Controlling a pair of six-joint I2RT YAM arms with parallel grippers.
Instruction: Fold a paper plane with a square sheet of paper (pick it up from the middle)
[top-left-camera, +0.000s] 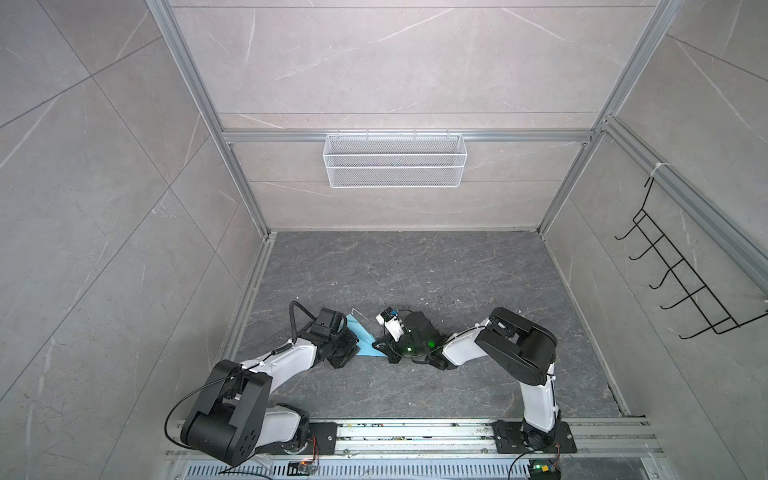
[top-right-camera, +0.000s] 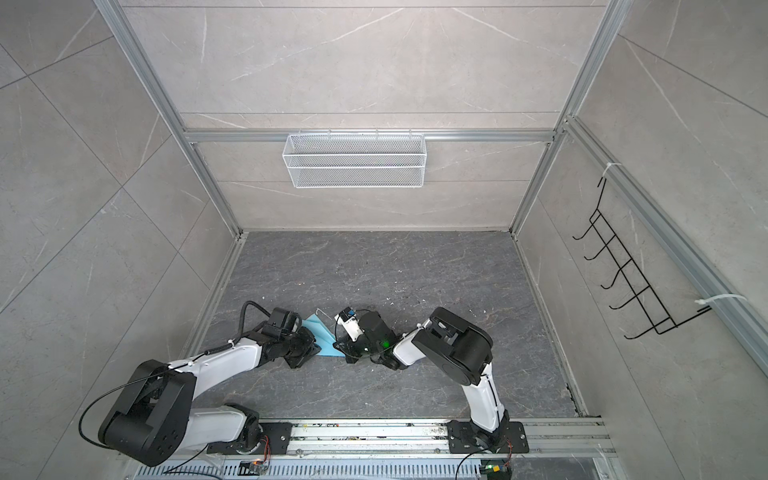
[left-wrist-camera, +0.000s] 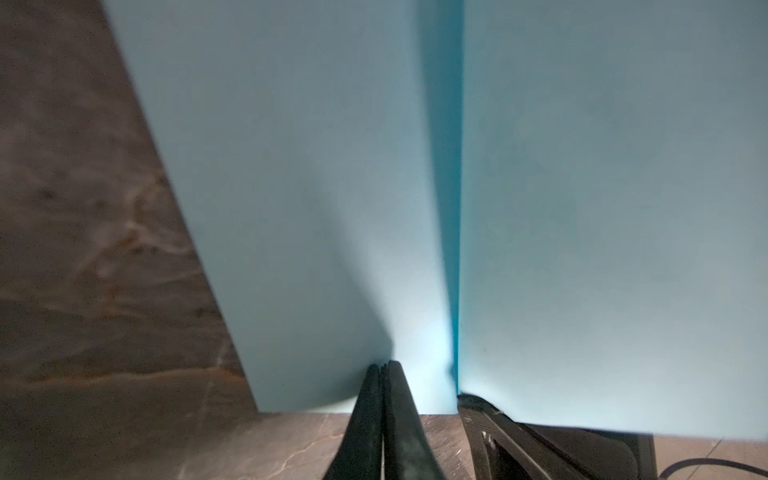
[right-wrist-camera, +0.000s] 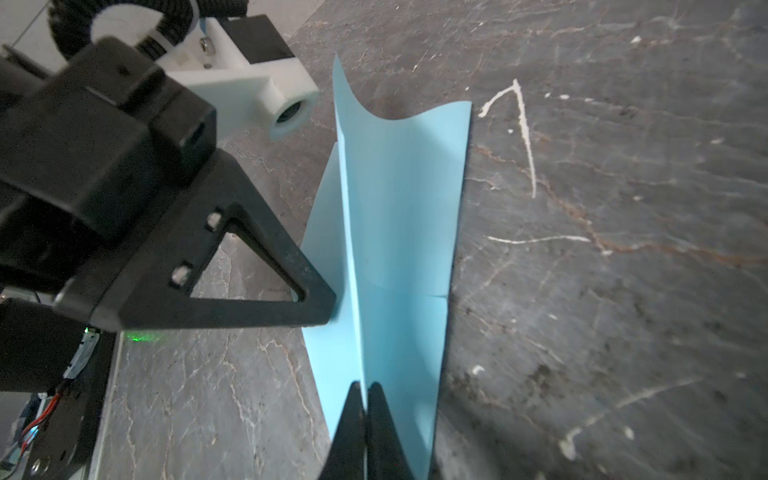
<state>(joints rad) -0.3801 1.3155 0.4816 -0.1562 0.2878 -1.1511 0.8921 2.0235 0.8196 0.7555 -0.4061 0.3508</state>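
Your left gripper (left-wrist-camera: 383, 368) rests shut on top of the paper plane (top-left-camera: 368, 347) and your right gripper is clamped on it, near the middle of the dark, white-flecked marbled tabletop (top-left-camera: 415, 270). A white mesh basket (top-left-camera: 394, 160) hangs on the pale tiled back wall (top-left-camera: 415, 62).

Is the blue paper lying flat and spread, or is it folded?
Folded. The paper shows a raised centre crease with a flap on each side; the right gripper is shut on its narrow end.
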